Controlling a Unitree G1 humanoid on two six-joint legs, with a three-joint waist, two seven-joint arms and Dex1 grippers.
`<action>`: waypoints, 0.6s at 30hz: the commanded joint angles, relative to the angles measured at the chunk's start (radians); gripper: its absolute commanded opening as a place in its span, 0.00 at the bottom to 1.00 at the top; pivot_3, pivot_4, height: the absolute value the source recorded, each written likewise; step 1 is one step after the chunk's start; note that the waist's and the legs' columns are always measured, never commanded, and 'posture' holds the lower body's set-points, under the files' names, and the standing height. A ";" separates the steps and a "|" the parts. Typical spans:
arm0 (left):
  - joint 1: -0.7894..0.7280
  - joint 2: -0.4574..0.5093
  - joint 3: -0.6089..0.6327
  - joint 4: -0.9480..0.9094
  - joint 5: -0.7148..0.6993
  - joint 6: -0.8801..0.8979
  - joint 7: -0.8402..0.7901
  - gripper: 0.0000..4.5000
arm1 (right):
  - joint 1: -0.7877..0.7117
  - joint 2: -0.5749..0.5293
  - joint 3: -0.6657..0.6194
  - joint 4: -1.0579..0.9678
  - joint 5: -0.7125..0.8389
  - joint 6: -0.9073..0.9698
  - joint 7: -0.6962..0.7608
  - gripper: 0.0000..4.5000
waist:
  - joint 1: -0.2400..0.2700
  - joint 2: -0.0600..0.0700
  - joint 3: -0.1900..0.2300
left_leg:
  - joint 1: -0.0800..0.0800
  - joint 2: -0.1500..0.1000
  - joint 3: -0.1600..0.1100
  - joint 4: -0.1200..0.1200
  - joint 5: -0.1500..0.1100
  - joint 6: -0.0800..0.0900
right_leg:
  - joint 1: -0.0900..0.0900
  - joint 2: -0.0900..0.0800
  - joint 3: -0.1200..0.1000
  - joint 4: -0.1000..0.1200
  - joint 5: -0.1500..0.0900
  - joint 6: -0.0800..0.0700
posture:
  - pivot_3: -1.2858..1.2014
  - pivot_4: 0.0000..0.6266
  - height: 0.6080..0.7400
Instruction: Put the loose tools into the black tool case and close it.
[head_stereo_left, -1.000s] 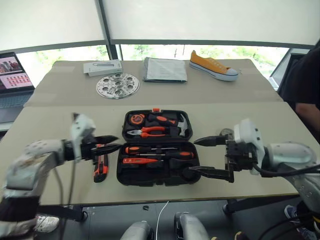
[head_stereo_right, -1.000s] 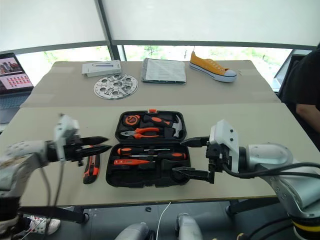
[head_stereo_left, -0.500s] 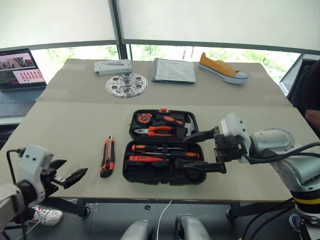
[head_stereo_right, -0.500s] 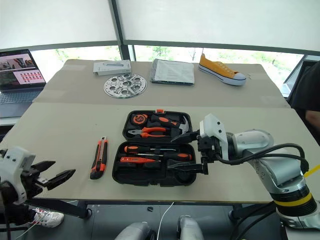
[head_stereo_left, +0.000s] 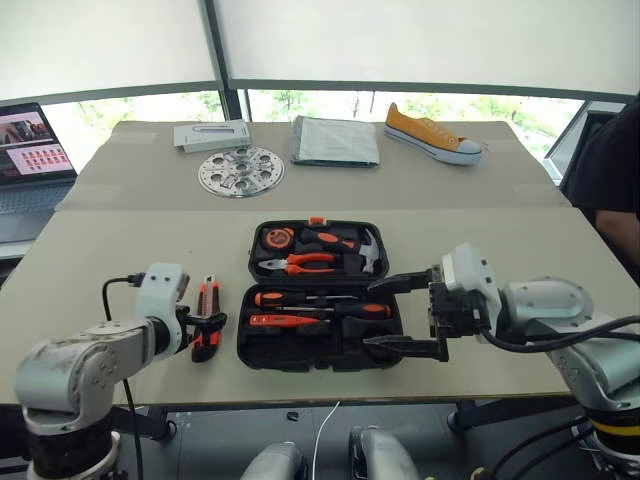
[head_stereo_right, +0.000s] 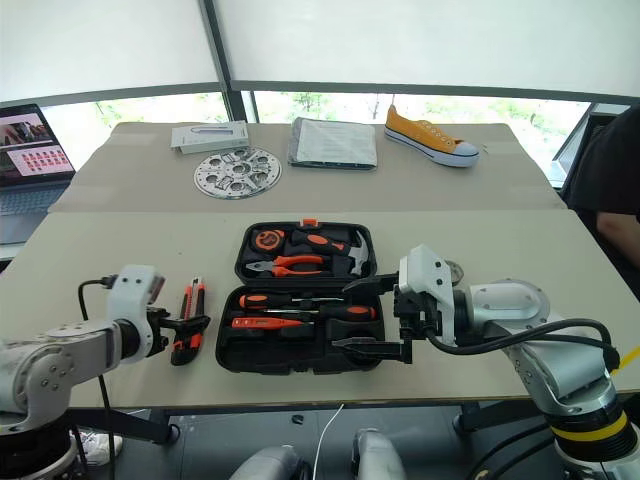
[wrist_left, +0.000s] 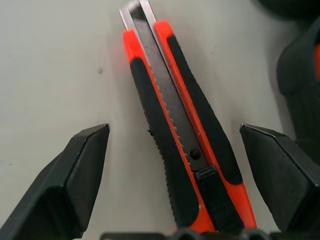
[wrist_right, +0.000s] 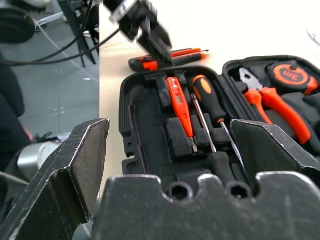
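I have the left gripper (wrist_left: 175, 165) spread wide and straddling the orange-black utility knife (wrist_left: 180, 145), which lies flat on the table (head_stereo_left: 100, 250) just left of the black tool case (head_stereo_left: 318, 300); neither finger touches it yet, so it is lined up for a pinch across the handle. The case lies open with screwdrivers slotted. At its right edge, my right gripper (head_stereo_left: 408, 315) hangs agape, holding nothing, clear of the lid.

We see daylight flooding through the wide back windows (head_stereo_left: 400, 105), leaving the pale beige bench (head_stereo_left: 120, 250) evenly bright; shadows stay soft, and the right wrist view blurs up close.
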 joint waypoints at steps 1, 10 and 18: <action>-0.006 -0.027 -0.036 0.061 0.003 0.004 0.031 1.00 | 0.001 0.000 -0.037 -0.050 0.022 0.005 -0.026 1.00 | 0.002 0.001 0.000 | 0.000 0.000 0.000 0.000 0.000 -0.001 | 0.000 0.000 0.000 0.000 0.000 0.000 | 0.52 0.24 1.00; 0.016 -0.027 -0.015 0.103 0.045 0.004 0.033 0.45 | -0.009 -0.001 -0.043 -0.065 0.025 -0.006 -0.047 1.00 | 0.007 0.009 -0.005 | 0.002 0.000 0.000 -0.001 0.001 -0.002 | 0.002 0.000 0.002 0.001 0.000 0.000 | 0.52 0.24 1.00; 0.018 0.231 0.000 0.170 0.071 -0.245 -0.175 0.36 | -0.026 -0.027 -0.068 -0.040 0.059 0.020 -0.014 1.00 | -0.006 0.007 -0.005 | 0.002 0.001 0.000 -0.002 0.002 -0.003 | -0.001 0.001 0.001 0.001 -0.001 -0.001 | 0.52 0.24 1.00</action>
